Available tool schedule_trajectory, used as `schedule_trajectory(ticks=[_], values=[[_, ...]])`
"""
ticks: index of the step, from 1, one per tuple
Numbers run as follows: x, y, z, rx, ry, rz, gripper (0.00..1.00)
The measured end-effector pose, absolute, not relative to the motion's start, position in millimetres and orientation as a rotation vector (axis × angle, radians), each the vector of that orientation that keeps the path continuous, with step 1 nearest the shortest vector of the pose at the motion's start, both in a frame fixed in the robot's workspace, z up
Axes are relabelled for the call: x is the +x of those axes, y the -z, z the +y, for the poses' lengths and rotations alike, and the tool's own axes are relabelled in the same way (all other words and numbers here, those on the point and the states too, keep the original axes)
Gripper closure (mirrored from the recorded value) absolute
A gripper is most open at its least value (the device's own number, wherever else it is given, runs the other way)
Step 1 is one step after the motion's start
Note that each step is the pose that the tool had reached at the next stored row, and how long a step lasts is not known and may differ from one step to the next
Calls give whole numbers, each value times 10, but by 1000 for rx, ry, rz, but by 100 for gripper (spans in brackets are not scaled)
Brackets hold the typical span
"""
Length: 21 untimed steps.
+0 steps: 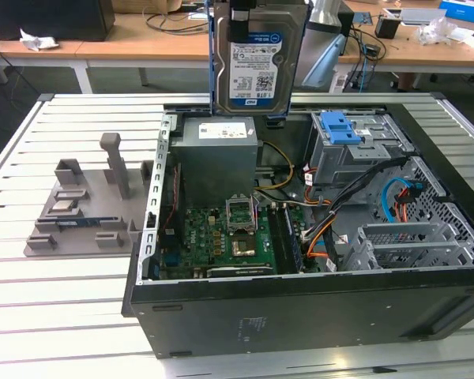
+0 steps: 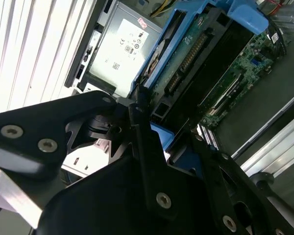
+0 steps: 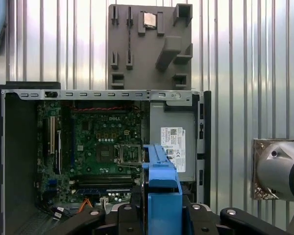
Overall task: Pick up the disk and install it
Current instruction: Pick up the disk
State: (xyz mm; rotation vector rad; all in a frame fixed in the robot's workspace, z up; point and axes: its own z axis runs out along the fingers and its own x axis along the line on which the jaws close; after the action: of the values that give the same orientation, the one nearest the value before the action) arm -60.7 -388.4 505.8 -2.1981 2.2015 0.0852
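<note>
Slatted table (image 1: 71, 316) bearing the open computer case (image 1: 300, 320). Inside it, the power supply (image 1: 219, 154) sits beside the drive cage (image 1: 355, 158). The disk (image 1: 257, 67) hangs upright above the power supply, well clear of the case walls, clamped, apparently by its top edge, in the gripper (image 1: 242, 14). Judged step: carry, with pick-up done. Installing calls for squaring the disk to the cage, where cables (image 1: 362, 188) crowd the approach.

Open black computer case (image 1: 300, 324) flat on the slatted bench (image 1: 55, 316) — green motherboard (image 1: 221, 237) inside, grey power supply box (image 1: 217, 154) at its far edge, blue bracket (image 1: 340, 126) atop a grey metal cage (image 1: 355, 158). Just beside the case, on the exterior view's left, a grey fixture plate (image 1: 87, 209) with upright posts. Wooden desks (image 1: 142, 43) behind.
</note>
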Motion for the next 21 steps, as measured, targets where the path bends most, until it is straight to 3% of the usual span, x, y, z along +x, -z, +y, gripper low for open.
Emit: schedule_trajectory(ticks=[21], values=[[-530, -5053, -4396, -2198, -85, 2202, 64]])
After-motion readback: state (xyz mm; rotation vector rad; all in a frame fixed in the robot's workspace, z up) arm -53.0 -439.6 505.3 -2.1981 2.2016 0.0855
